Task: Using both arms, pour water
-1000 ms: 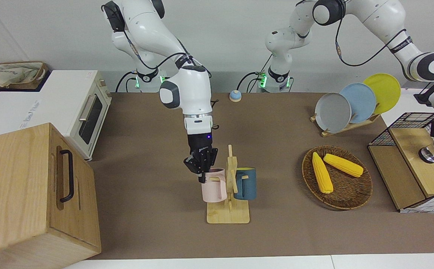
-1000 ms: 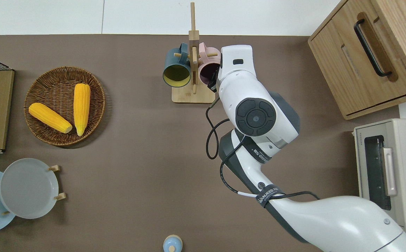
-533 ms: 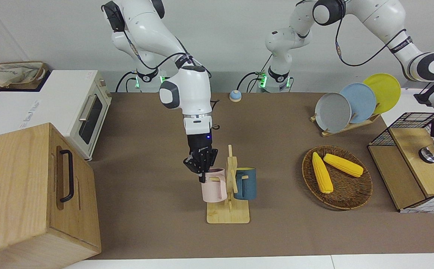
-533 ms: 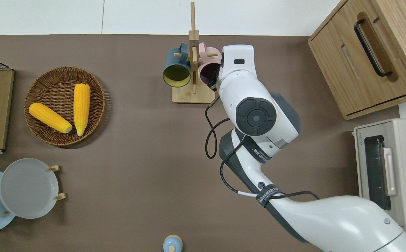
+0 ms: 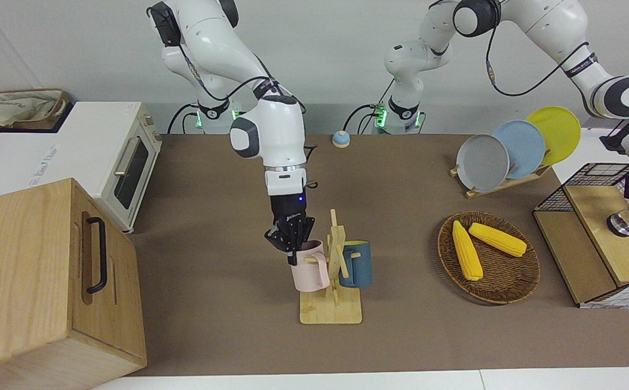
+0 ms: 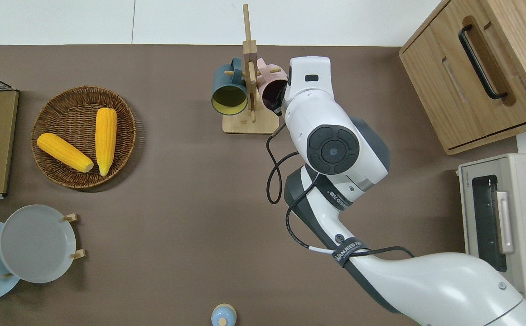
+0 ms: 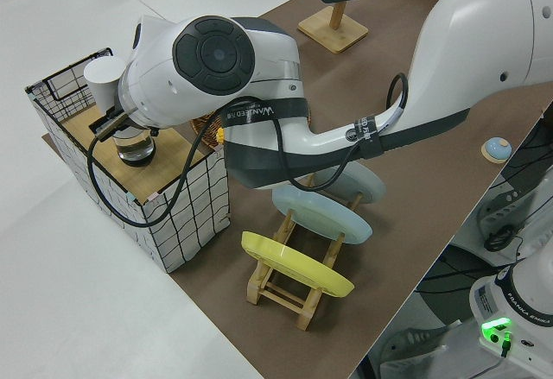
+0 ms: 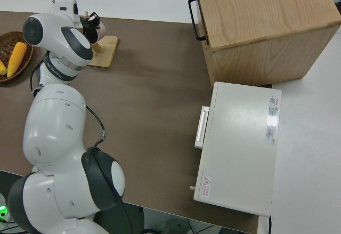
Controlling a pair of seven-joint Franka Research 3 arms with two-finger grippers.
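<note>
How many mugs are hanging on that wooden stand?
2. The pink mug hangs toward the right arm's end, with the right gripper at its rim; the blue mug hangs opposite it on the stand.

two big white arms (image 5: 271, 124) made of round smooth parts, with dark grey rings at the joints. one round joint has a dark grey cap (image 6: 333, 150) with a ring pattern on it. thin black cables (image 6: 290, 217) loop along each arm, tied down with black straps that have white letters. each base glows with a green light (image 5: 200, 116). a small blue light (image 5: 302, 198) shines above the black gripper (image 5: 291, 238)
</note>
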